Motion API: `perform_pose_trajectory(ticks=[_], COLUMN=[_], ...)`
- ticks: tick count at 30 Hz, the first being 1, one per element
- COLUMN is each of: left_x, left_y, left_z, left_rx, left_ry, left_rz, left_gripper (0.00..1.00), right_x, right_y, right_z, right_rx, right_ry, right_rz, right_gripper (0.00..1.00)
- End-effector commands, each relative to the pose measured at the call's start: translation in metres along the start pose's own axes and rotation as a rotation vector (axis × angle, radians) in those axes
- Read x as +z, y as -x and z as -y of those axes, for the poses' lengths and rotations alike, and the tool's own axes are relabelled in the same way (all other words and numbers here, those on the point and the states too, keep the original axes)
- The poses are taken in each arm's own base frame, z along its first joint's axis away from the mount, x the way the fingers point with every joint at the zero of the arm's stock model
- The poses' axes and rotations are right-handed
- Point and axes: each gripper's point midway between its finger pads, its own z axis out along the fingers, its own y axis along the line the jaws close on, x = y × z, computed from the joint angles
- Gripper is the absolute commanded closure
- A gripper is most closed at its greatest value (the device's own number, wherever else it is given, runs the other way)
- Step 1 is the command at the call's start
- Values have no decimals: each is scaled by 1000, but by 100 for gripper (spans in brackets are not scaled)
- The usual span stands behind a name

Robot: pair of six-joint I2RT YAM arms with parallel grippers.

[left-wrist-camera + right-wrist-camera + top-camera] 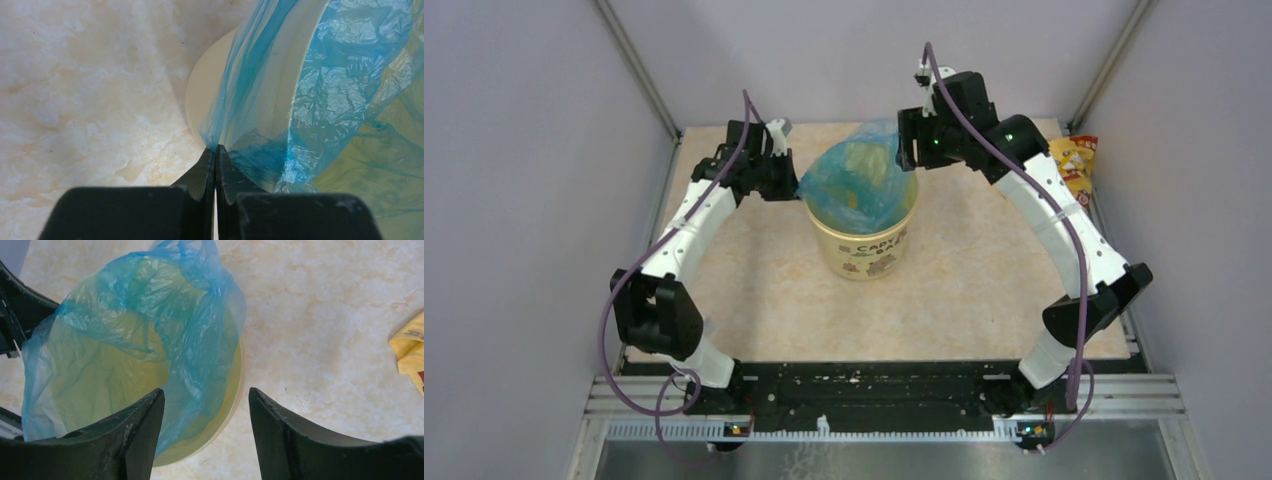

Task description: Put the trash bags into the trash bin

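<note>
The pale yellow trash bin [864, 250] with brown lettering stands upright in the middle of the table. The translucent blue trash bag [859, 180] lies open inside its mouth and bulges above the rim. My left gripper [796, 186] is shut on the bag's left edge at the bin's rim; in the left wrist view [216, 148] its tips pinch the blue film [320, 85] beside the bin's wall [205, 95]. My right gripper [906, 152] hangs open above the bin's right rim; the right wrist view [206, 392] shows the bag [145, 325] and the bin's rim [235, 405] below, untouched.
A crumpled yellow-and-red wrapper [1076, 162] lies at the table's far right edge, also at the right of the right wrist view [410, 347]. Grey walls close in the table on the left, right and back.
</note>
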Motion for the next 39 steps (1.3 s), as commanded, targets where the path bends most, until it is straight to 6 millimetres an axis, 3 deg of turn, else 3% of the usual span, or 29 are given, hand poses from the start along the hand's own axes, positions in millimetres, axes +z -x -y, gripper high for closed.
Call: perform_pose_trajectory(ticks=[1,10,15,22,24,29,33,39], left_x=[-16,-14,-13,-12,-13,-14,-12,-10], left_y=[16,16,18,18,17,16,14,3], left_z=[13,12,12,12,13,11,9,6], left_rx=[25,27,27,28,29,32,35,29], left_ry=[-41,-44,-45,-47,-49,-42,-35,-30], left_rz=[78,75,76,74,72,69,63,38], left_gripper=[97,97,97,97,97,97,97,98], right_x=[13,37,46,65,66,70,83,106], right_y=[24,35,39,32,34,37,31,-1], right_z=[2,7,-1,-3,-1,24,56,74], right_rx=[86,208,220,243,255,286,287,256], right_ry=[56,196,262,285,284,194,58,-30], right_rz=[70,117,126,102,104,111,65,-44], right_gripper=[40,51,55,68,77,100,100,100])
